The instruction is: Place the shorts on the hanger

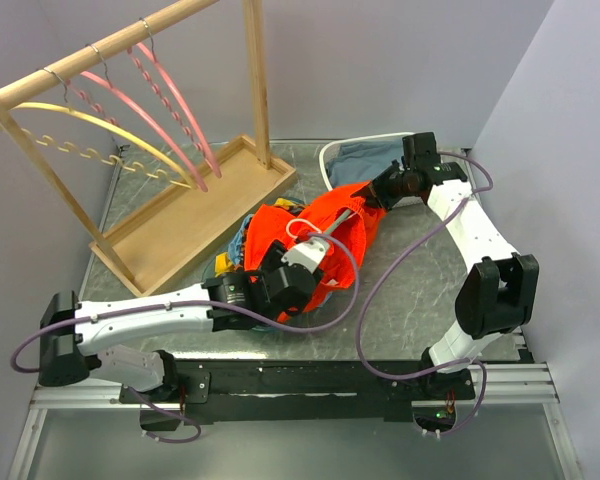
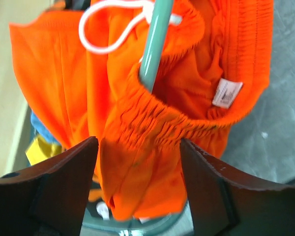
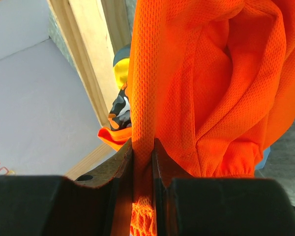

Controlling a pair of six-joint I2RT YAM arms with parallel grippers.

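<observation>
While the right gripper (image 3: 143,158) pinches the 2 o'clock edge of the bright orange-red cloth shorts (image 1: 332,222) heaped in the middle of the grey table (image 1: 430,300), the left gripper (image 2: 137,150) at 7 o'clock stands spread about their waistband, through which the thin pale green plastic hanger (image 2: 155,44) pokes.

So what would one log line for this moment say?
right hand: shut on shorts | left hand: open, astride waistband | hanger: arm inside waist opening
</observation>
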